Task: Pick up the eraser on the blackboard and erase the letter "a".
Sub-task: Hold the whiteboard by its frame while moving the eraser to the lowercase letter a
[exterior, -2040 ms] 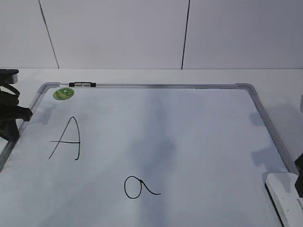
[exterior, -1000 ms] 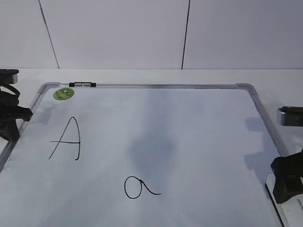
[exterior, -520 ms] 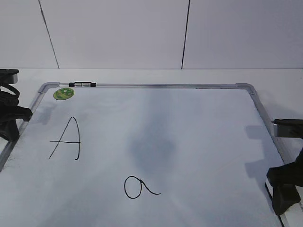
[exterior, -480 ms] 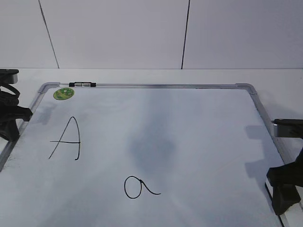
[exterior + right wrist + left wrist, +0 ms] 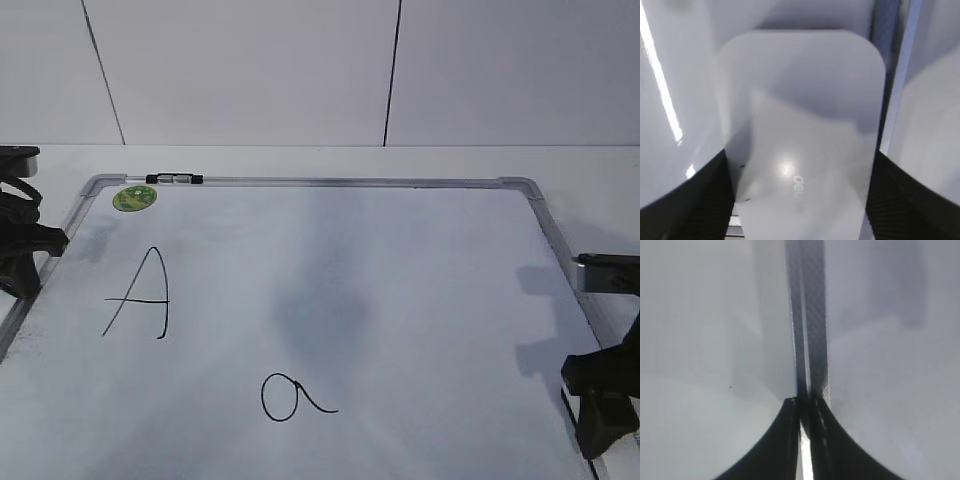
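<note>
White eraser (image 5: 800,140): lying at the near right corner of the blackboard (image 5: 330,250), directly between the two fingers of the right pincer (image 5: 800,200).
Long axis: running along the board's right frame, away from the wrist.
Right pincer: closed on the eraser's sides, gripping it.
Left pincer (image 5: 802,412): fingers pressed together, holding nothing.
Letter "a" (image 5: 290,397): lying well to the left of the eraser.
</note>
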